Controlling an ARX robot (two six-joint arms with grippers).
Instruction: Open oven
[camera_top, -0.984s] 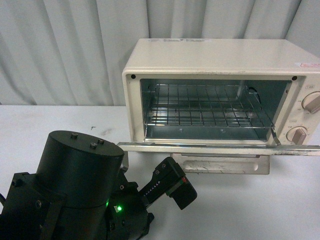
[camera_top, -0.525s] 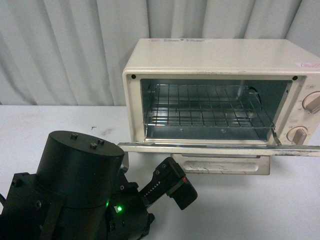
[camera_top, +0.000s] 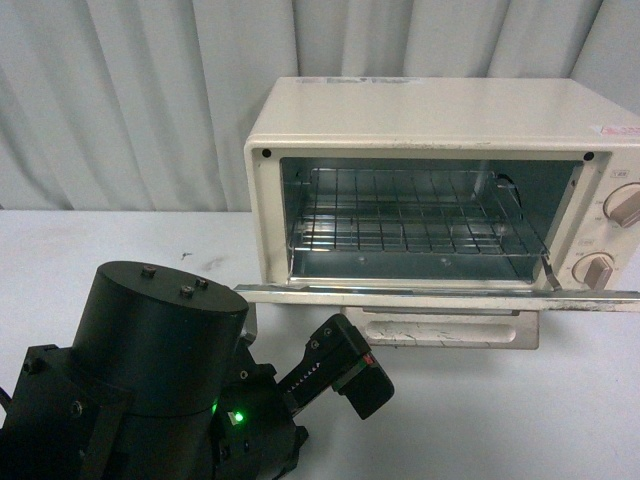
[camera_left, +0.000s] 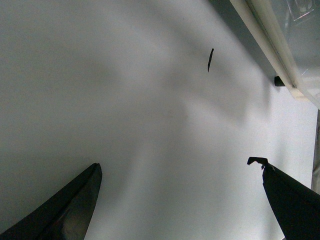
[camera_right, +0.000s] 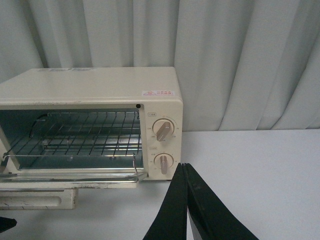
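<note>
Front view: is the oven (camera_top: 420, 120) open?

Yes. It stands along the table's (camera_top: 90, 250) far edge, toward the right, with its door (camera_top: 440, 294) dropped flat.

What could spoil that?

The left arm (camera_top: 160, 340) sits near the door's left end; rising carelessly, it might clip that edge and shove the oven. The left gripper (camera_left: 175, 165), fingers spread wide, hovers over the table. The right gripper (camera_right: 184, 167), fingers pressed together, points toward the knobs (camera_right: 162, 131); drifting forward, it might turn one.
</note>
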